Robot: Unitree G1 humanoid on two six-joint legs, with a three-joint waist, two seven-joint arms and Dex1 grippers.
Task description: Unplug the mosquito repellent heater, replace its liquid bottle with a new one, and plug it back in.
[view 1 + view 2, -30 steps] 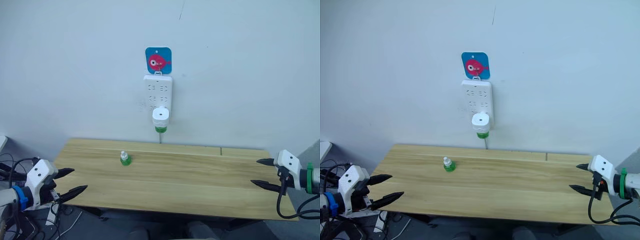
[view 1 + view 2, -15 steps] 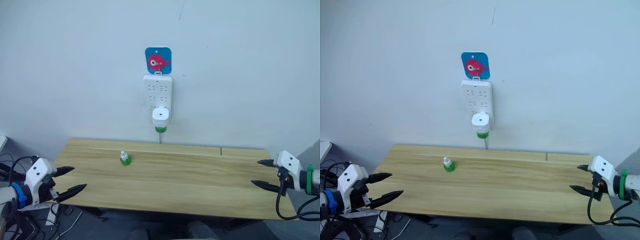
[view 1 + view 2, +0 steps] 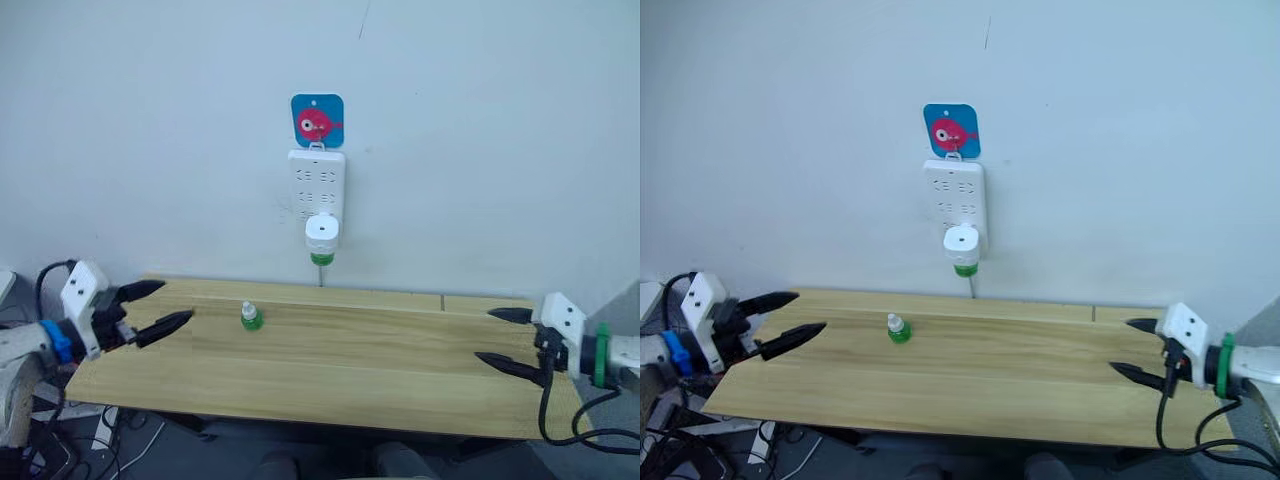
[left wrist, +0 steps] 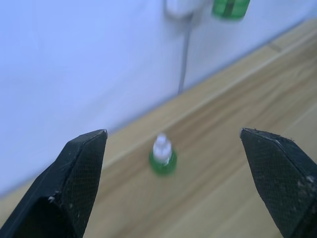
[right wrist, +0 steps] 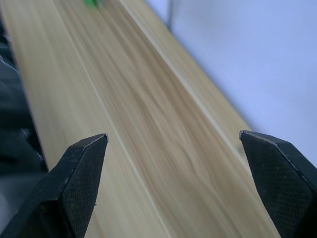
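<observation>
The white mosquito repellent heater (image 3: 322, 231) is plugged into the bottom of a white power strip (image 3: 316, 183) on the wall, with a green liquid bottle (image 3: 321, 258) under it. A second small green bottle with a white cap (image 3: 250, 317) stands upright on the wooden table (image 3: 350, 372), left of centre; it also appears in the left wrist view (image 4: 162, 155). My left gripper (image 3: 172, 303) is open over the table's left end, pointing at that bottle and a short way from it. My right gripper (image 3: 487, 336) is open over the table's right end, holding nothing.
A blue tag with a red fish (image 3: 317, 121) hangs above the power strip. The strip's cable (image 3: 320, 276) drops behind the table's back edge. Loose cables (image 3: 120, 440) lie on the floor by the table's left end.
Both arms have risen and come inward. The left gripper moved up and further right over the table's left end; the right gripper shifted left over the right end. Both stay open.
</observation>
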